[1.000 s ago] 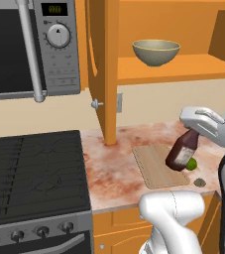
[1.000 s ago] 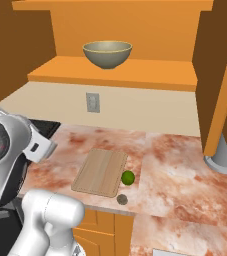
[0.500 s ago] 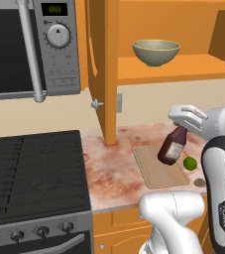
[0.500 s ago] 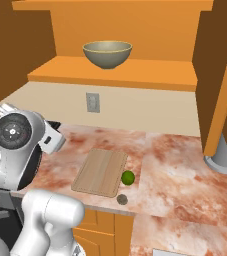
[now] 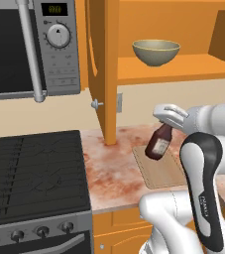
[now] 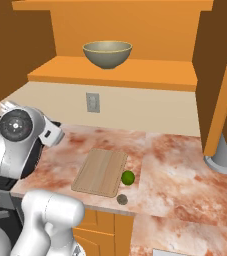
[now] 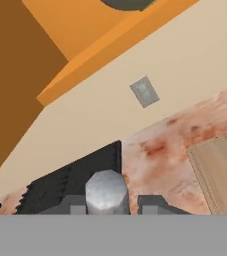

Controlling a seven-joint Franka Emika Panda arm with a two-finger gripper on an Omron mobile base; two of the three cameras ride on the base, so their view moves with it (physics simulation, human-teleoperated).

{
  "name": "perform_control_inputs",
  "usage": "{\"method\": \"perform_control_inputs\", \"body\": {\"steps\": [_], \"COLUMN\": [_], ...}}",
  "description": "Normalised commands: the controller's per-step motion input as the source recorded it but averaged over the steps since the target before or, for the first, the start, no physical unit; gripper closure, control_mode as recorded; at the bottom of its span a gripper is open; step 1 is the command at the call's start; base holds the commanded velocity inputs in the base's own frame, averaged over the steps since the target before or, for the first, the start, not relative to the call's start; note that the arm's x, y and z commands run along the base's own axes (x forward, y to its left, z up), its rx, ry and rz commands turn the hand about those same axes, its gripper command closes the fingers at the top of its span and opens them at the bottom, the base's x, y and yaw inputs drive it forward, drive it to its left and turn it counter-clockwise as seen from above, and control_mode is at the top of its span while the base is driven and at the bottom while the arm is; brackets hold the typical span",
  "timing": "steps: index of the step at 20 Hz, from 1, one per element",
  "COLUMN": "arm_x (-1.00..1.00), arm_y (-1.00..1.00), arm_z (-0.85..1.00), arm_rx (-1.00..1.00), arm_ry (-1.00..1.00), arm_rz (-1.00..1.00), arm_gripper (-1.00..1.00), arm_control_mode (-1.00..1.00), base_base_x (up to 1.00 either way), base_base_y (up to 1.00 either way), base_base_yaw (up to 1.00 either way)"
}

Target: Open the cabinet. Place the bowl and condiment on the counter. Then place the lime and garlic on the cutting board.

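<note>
Right now my gripper (image 5: 164, 124) is clamped on the condiment's (image 5: 158, 143) neck, so the bottle hangs tilted over the cutting board's (image 5: 164, 168) back edge — not yet on the counter (image 5: 111, 168).

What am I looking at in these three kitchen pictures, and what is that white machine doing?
It is a rendered kitchen with a white robot arm on a driving base. Two cameras ride behind the arm, one to its left and one to its right; the third looks along the hand. In the left view the end effector is shut on a small brown condiment bottle, held tilted above the cutting board. The silver cap at the bottom of the hand view is that bottle's top. On the marbled counter lies the board, with a lime at its edge and a garlic just off it. The open cabinet above has the bowl on its shelf.
</note>
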Motion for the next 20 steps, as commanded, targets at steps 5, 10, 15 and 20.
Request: {"method": "perform_control_inputs", "body": {"steps": [5, 10, 15, 20], "arm_x": [0.38, 0.46, 0.41, 0.38], "arm_y": [0.02, 0.06, 0.07, 0.07], "arm_z": [-0.24, -0.24, -0.29, -0.23], "arm_rx": [-0.04, -0.05, -0.07, -0.07], "arm_ry": [-0.05, -0.04, -0.03, -0.04], "arm_rz": [0.00, 0.00, 0.00, 0.00], "arm_gripper": [1.00, 1.00, 1.00, 1.00], "arm_control_mode": [-1.00, -1.00, -1.00, -1.00], "base_base_x": [0.00, 0.00, 0.00, 0.00], "base_base_y": [0.00, 0.00, 0.00, 0.00], "base_base_yaw": [0.00, 0.00, 0.00, 0.00]}}
